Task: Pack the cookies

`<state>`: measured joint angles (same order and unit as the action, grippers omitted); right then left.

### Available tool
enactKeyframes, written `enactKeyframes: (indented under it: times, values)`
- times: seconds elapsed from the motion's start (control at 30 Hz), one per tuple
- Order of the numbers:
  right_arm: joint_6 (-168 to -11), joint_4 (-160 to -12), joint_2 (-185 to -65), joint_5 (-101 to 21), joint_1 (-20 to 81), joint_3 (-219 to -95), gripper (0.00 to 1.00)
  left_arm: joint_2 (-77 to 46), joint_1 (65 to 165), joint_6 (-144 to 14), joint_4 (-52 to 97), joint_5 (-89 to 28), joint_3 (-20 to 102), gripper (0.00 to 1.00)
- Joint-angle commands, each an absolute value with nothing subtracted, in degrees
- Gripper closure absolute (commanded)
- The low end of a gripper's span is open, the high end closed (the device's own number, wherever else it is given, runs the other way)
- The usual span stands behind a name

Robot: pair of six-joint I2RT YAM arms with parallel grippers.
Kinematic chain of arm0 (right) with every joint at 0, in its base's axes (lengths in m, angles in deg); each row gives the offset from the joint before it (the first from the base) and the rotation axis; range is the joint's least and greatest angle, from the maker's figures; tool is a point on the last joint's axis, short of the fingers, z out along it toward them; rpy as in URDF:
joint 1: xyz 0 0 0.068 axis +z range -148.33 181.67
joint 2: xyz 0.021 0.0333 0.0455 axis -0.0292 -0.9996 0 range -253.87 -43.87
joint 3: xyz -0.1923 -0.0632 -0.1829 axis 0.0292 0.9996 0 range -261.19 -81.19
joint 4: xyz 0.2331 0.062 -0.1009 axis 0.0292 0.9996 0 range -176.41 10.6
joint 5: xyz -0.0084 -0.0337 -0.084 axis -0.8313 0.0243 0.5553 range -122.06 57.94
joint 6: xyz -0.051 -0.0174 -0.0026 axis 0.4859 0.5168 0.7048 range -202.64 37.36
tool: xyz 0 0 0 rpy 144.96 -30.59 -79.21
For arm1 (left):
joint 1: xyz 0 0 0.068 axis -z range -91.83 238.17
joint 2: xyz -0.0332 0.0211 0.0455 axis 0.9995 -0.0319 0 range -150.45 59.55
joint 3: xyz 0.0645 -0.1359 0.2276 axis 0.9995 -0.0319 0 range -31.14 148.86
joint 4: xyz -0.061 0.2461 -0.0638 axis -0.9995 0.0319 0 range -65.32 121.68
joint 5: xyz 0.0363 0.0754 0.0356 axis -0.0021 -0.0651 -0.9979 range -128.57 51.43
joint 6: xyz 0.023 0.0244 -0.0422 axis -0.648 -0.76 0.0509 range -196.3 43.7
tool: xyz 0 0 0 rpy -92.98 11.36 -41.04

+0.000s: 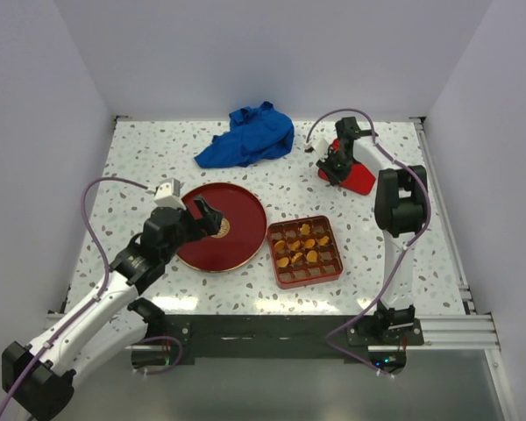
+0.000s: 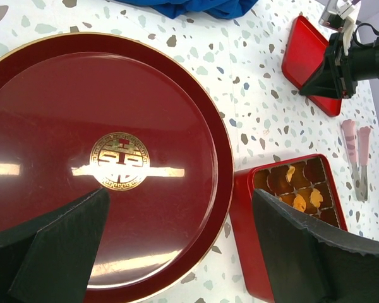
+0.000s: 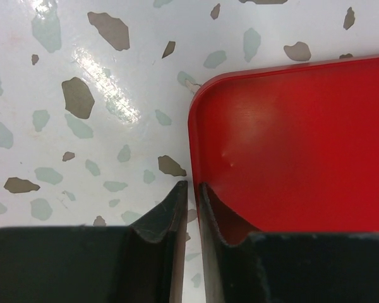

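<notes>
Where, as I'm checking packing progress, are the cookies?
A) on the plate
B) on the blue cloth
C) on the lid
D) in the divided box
D: the cookies sit in compartments of the box, while the plate and the lid hold none.

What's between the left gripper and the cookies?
Only the edge of the dark red plate and the wall of the red tray separate the left gripper from the cookies; the left wrist view shows it.
</notes>
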<state>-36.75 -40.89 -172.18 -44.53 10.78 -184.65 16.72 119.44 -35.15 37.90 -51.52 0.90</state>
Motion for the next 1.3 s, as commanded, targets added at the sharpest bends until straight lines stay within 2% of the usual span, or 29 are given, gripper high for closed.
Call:
enactKeyframes:
  times: [0.0,0.1,0.27,0.4,0.5,0.63,0.9,1.03,1.27]
  values:
    - [-36.8,-41.9,-171.9,-44.4,10.7,-183.5,0.91,16.0,119.0,-36.0,34.4,-49.6,3.3,0.0]
    - [-36.7,-42.1,-171.0,-45.8,10.7,-182.6,1.0,15.3,118.8,-37.8,32.1,-47.1,3.2,0.0]
    - [-35.7,-41.1,-165.5,-48.9,10.6,-180.5,1.0,13.8,118.6,-48.0,24.4,-38.8,3.6,0.0]
    - [-32.9,-38.5,-155.4,-54.9,10.4,-177.4,1.0,13.2,118.4,-61.3,17.3,-30.0,3.5,0.0]
    - [-28.3,-33.4,-147.6,-60.8,10.5,-175.0,1.0,13.6,118.5,-74.1,11.3,-22.6,2.1,0.0]
    - [-14.7,-23.5,-138.9,-68.1,10.5,-170.9,1.0,13.2,118.5,-91.7,6.7,-16.3,2.1,0.0]
    - [7.6,-2.9,-127.1,-72.9,14.1,-167.7,1.0,7.2,119.3,-116.9,16.5,-4.4,10.6,0.0]
    - [11.2,4.2,-125.4,-75.0,19.0,-168.2,1.0,6.0,120.3,-124.8,19.7,-1.8,13.1,0.01]
    - [7.5,4.4,-125.0,-77.4,30.1,-168.2,1.0,2.8,126.8,-131.4,28.2,-1.7,17.5,0.02]
